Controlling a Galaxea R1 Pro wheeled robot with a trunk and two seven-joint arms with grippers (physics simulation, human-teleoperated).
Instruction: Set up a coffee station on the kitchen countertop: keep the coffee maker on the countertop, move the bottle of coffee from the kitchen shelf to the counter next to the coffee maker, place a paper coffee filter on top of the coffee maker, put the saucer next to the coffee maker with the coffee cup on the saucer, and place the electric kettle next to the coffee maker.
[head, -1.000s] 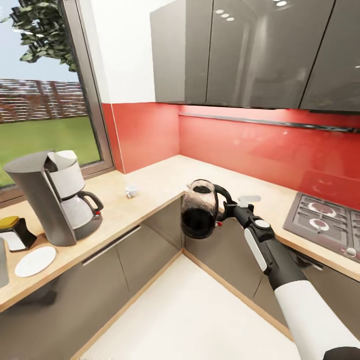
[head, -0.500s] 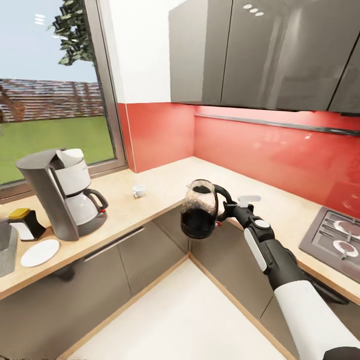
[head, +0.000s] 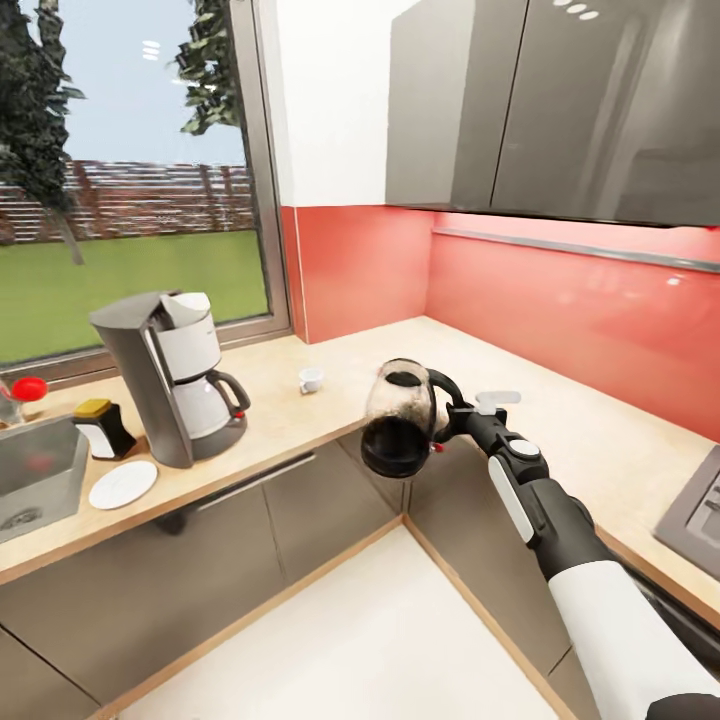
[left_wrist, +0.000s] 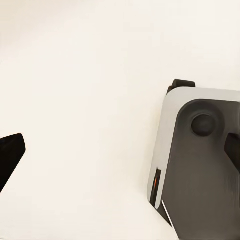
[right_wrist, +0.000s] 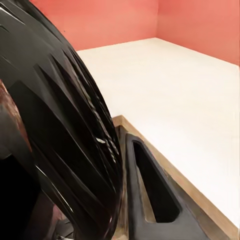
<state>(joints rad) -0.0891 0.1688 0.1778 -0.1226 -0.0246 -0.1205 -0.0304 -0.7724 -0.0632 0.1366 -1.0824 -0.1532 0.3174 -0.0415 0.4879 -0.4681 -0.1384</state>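
Electric kettle is clamped by its handle in my right gripper mid-frame, not yet beside coffee maker at left; saucer placed, coffee cup off it; left gripper state unclear.

A pale wood-look counter ran in an L under the window and along the red wall. On the window run stood a coffee maker, with a white saucer lying just beside its base and a small black-and-white container with a yellow top near both. A sink was set into the counter beyond them. A small white cup stood apart, toward the corner. A hob edge showed on the other run.
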